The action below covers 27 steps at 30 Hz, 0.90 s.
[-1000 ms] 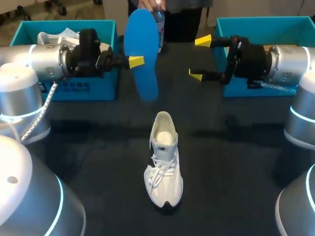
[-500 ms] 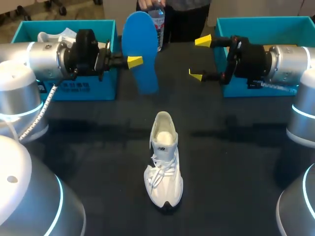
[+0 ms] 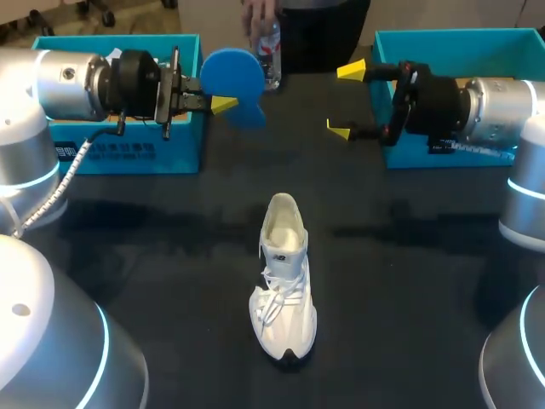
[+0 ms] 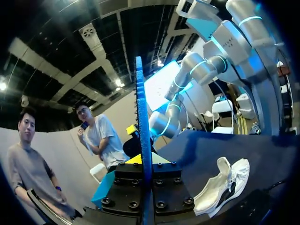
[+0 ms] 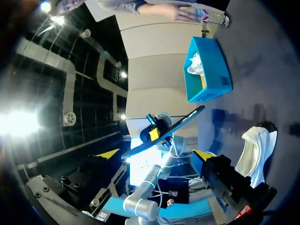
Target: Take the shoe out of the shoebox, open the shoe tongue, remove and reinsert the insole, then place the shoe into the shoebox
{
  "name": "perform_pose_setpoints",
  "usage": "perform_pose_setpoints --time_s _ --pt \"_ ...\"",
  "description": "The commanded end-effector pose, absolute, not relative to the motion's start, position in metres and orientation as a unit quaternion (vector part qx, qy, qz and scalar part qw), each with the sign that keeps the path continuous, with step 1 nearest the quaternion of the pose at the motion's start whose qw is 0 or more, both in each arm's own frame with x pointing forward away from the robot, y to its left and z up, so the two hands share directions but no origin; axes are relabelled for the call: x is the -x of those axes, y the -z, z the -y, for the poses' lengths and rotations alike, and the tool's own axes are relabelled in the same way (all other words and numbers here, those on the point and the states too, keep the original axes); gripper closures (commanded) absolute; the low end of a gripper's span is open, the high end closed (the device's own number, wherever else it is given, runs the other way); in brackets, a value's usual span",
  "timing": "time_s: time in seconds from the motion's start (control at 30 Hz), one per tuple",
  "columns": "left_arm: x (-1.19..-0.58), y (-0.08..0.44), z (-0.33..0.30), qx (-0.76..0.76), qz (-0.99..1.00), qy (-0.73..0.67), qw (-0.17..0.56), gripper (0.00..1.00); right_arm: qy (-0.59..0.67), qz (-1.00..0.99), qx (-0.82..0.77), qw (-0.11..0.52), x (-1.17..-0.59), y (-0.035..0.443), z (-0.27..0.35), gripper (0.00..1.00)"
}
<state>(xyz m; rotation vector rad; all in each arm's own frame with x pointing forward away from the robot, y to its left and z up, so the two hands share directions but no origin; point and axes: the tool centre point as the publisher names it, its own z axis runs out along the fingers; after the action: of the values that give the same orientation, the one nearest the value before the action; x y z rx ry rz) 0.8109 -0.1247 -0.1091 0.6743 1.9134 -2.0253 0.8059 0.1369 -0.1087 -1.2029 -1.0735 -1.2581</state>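
- Dark table [image 3: 409,281] carries the white shoe [image 3: 285,277] at its middle, upright.
- Left gripper [image 3: 223,104] clamps the blue insole [image 3: 232,75], raised beside the left shoebox [image 3: 128,149].
- Right gripper [image 3: 345,100] has its fingers wide apart.

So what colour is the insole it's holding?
The insole is blue, clearest in the head view.

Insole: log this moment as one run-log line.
left end effector: shut on blue insole | right end effector: open | white shoe: on table
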Motion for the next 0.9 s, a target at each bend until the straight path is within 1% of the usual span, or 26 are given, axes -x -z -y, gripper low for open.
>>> perform_pose_setpoints --time_s 0.03,0.1,0.13,0.17,0.27,0.3,0.37,0.4,0.7,0.77,0.8,0.9 --pt "-0.813 0.11 0.126 -0.247 -0.653 0.698 0.155 1.0 0.526 0.447 0.502 0.521 -0.806 0.11 -0.139 0.0" --pt "-0.816 0.111 0.128 -0.283 -0.642 0.688 0.184 1.0 0.526 0.447 0.502 0.521 -0.806 0.11 -0.139 0.0" --pt "-0.815 0.111 0.129 -0.299 -0.631 0.692 0.182 1.0 0.526 0.447 0.502 0.521 -0.806 0.11 -0.139 0.0" --pt "-0.814 0.111 0.13 -0.319 -0.63 0.678 0.206 1.0 0.526 0.447 0.502 0.521 -0.806 0.11 -0.139 0.0" --pt "-0.808 0.11 0.134 -0.38 -0.601 0.662 0.24 1.0 0.526 0.447 0.502 0.521 -0.806 0.11 -0.139 0.0" --pt "-0.807 0.108 0.135 -0.394 -0.598 0.648 0.259 1.0 0.526 0.447 0.502 0.521 -0.806 0.11 -0.139 0.0" --pt "-0.807 0.106 0.139 -0.434 -0.596 0.589 0.333 1.0 0.526 0.447 0.502 0.521 -0.806 0.11 -0.139 0.0" --pt "-0.81 0.105 0.14 -0.421 -0.622 0.57 0.334 1.0 0.526 0.447 0.502 0.521 -0.806 0.11 -0.139 0.0" --pt "-0.81 0.105 0.14 -0.421 -0.622 0.57 0.334 1.0 0.526 0.447 0.502 0.521 -0.806 0.11 -0.139 0.0" --pt "-0.815 0.11 0.142 -0.442 -0.602 0.554 0.368 1.0 0.526 0.447 0.502 0.521 -0.806 0.11 -0.139 0.0" --pt "-0.816 0.112 0.143 -0.44 -0.603 0.555 0.368 1.0 0.526 0.447 0.502 0.521 -0.806 0.11 -0.139 0.0" --pt "-0.817 0.115 0.144 -0.459 -0.574 0.545 0.403 1.0 0.526 0.447 0.502 0.521 -0.806 0.11 -0.139 0.0"
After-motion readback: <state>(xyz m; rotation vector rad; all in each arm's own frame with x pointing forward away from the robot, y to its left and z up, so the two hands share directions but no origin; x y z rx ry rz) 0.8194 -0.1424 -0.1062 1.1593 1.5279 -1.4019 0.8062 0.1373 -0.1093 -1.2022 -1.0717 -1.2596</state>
